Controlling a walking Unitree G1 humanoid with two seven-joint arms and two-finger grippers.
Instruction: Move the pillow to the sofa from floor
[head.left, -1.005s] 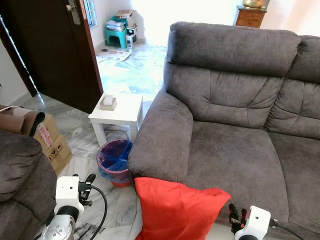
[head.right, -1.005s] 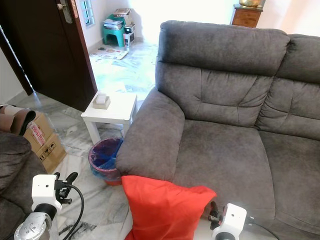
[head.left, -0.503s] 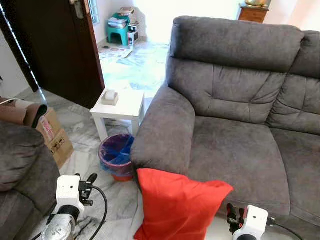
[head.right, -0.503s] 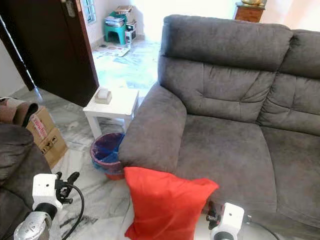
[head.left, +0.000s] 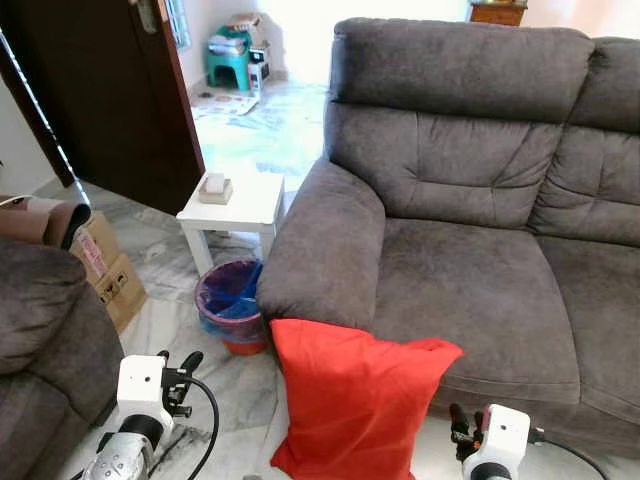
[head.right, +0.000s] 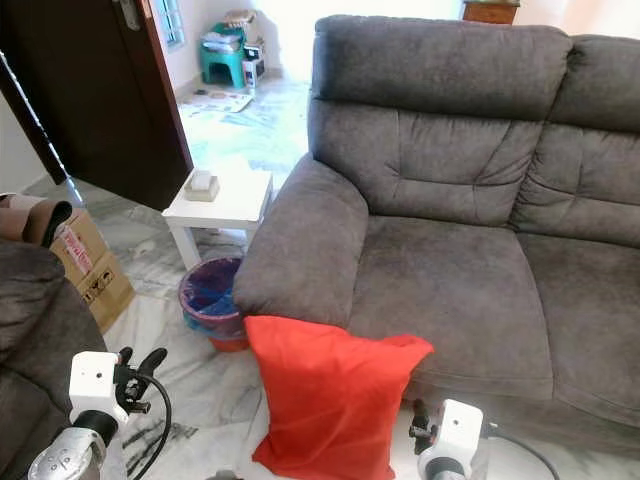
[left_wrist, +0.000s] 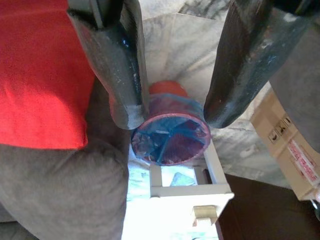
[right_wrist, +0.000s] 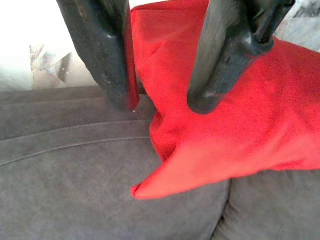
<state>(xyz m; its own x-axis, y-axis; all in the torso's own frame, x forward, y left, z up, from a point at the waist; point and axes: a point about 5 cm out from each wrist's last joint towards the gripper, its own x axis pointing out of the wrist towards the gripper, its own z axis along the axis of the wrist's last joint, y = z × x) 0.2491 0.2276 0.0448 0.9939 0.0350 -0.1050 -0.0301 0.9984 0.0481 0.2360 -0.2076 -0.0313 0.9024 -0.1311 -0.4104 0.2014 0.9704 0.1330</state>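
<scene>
Whole head view shifted against a second ago, camera moved, pillow (head.left: 355, 405) now showing down to its lower edge on the floor between the two wrists, things themselves unmoved, grippers moved along with the camera

Each silver arm ends in a white, boxy wrist block, the left arm (head.left: 140, 392) trailing a looped black cable. The left gripper (left_wrist: 170, 107) and right gripper (right_wrist: 165, 100) each have 2 long, scuffed black fingers.
</scene>
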